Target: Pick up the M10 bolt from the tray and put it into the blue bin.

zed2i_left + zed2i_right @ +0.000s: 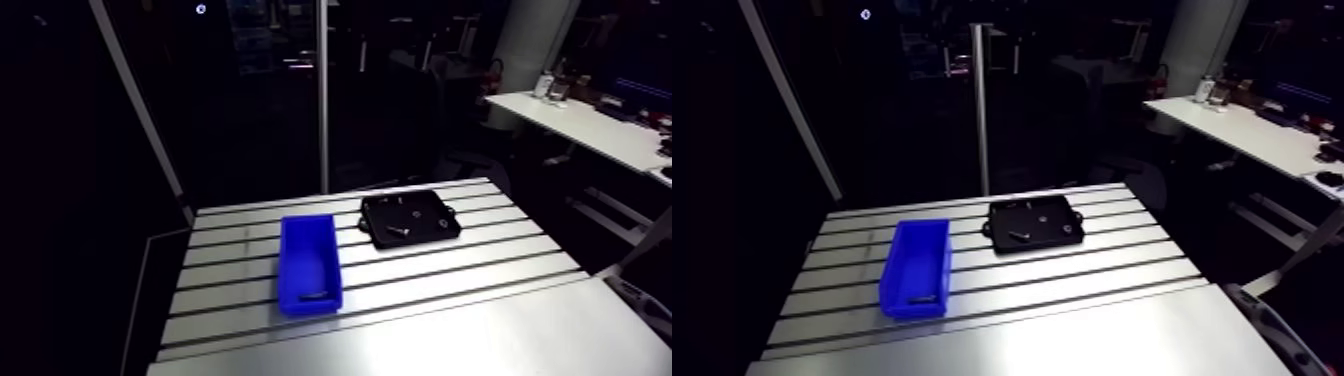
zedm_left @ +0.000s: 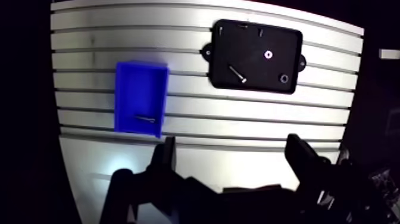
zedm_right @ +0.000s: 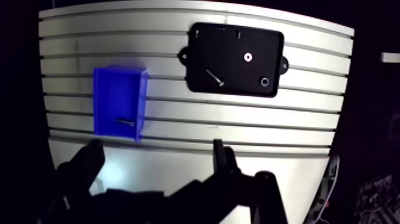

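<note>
Pincer (image 2: pixel 232 146) fingers stand wide apart in the wrist view, holding nothing, over the slotted counter (image 2: pixel 89 65). Ahead of them a bolt (image 2: pixel 144 118) lies in the blue bin (image 2: pixel 140 89). A second bolt (image 2: pixel 237 74), a washer (image 2: pixel 268 54) and a nut (image 2: pixel 284 78) lie in the black tray (image 2: pixel 256 84) beside it. Which bolt is M10, I cannot tell. In the arm view, bin (image 1: pixel 310 262) and tray (image 1: pixel 440 225) sit near each other, not touching.

The claw (image 2: pixel 231 139) is black throughout. Its two fingers (image 2: pixel 164 158) are thick, angular bars with blunt tips, each hinged to dark jointed links. Seen against the pale tabletop (image 2: pixel 196 122), they read as silhouettes; screws and markings cannot be made out.
</note>
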